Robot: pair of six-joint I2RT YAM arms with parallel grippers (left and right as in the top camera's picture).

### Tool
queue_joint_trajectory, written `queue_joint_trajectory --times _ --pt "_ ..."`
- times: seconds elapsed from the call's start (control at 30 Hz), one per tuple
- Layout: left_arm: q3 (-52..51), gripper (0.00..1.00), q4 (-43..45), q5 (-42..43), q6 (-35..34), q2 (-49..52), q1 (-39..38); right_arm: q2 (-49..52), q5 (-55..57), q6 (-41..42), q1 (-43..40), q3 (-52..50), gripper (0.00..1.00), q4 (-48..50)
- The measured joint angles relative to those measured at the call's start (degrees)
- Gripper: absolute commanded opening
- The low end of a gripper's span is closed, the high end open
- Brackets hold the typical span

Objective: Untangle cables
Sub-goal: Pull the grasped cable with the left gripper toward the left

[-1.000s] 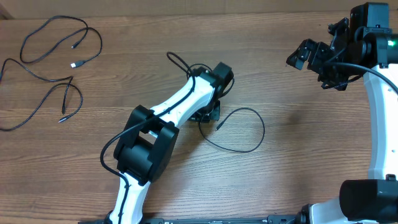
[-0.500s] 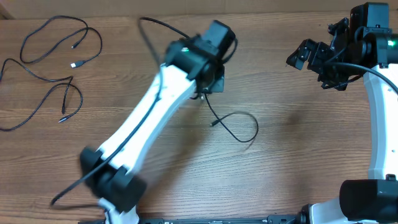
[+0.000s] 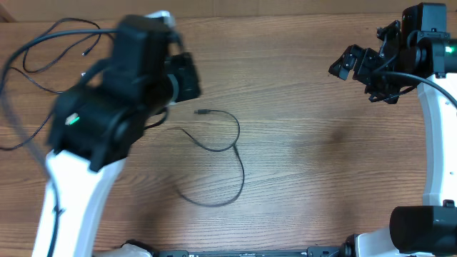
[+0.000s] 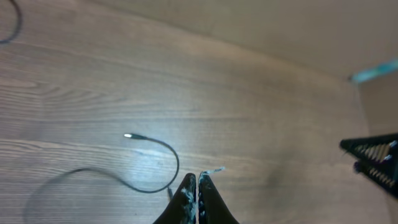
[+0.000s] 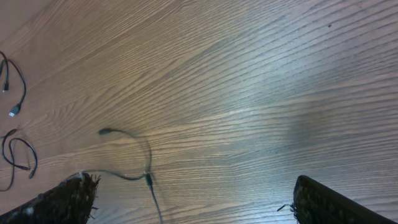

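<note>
Cable (image 3: 238, 139): thin, limp, light; slack trails toward 5 o'clock. Left gripper (image 4: 197, 182) jaws closed, empty. Right gripper (image 5: 196, 202) jaws spread, empty. No grip on cable.

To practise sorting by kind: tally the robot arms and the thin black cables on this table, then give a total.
Robot arms: 2 (left arm, right arm)
Thin black cables: 3 (mid-table cable; two far-left cables, as far as the right wrist view shows)
Total: 5
</note>
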Motion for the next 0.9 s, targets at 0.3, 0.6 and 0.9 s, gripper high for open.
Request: queue_joint_trajectory --times 0.3,0.6,0.9 --pt "0.83 0.31 -13.46 -0.55 -0.42 -0.07 3.43 0.00 0.00 -0.04 0.00 0.00 1.00 -0.04" --pt "0.07 1.00 -23.21 -10.34 0.33 12.83 3.50 0.00 0.02 -0.02 0.00 0.00 1.00 0.02" --pt "-6.84 1.00 -22.75 -15.67 0.70 18.38 6.10 0.00 0.02 -0.04 0.00 0.00 1.00 -0.04"
